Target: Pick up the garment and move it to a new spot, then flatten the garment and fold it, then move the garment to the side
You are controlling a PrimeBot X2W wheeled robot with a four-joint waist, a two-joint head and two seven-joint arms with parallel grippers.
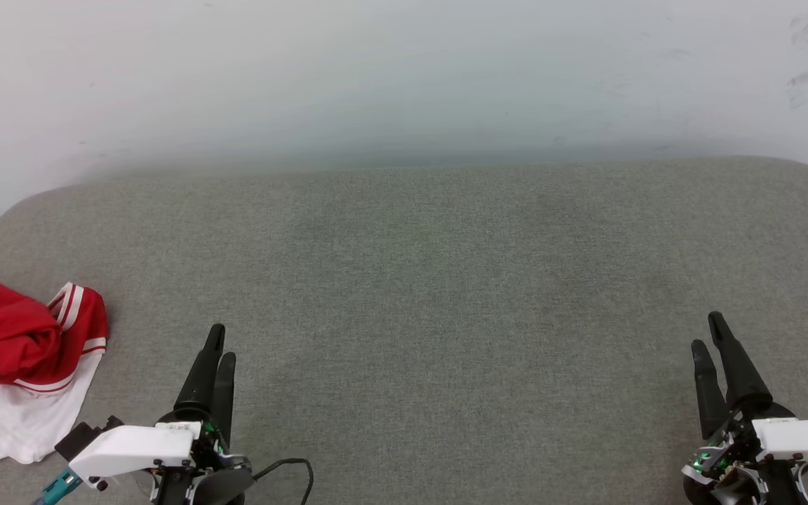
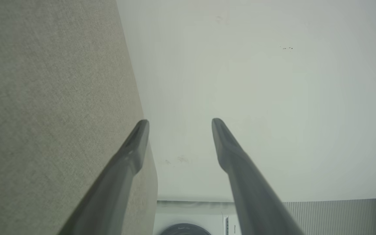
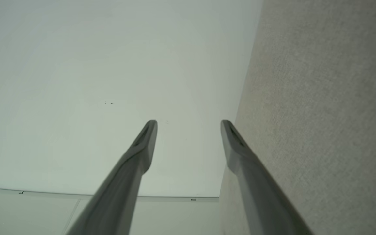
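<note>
The garment (image 1: 18,351) lies crumpled at the left edge of the grey cushion (image 1: 446,280), near the left gripper (image 1: 222,342). Light, soft and limp, it is likely best pinched at the raised striped sleeve seam. That gripper and the right gripper (image 1: 706,331) both stand with fingers apart, empty; no writing is legible.

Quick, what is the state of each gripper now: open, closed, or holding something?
Left gripper: open, holding nothing.
Right gripper: open, holding nothing.
</note>
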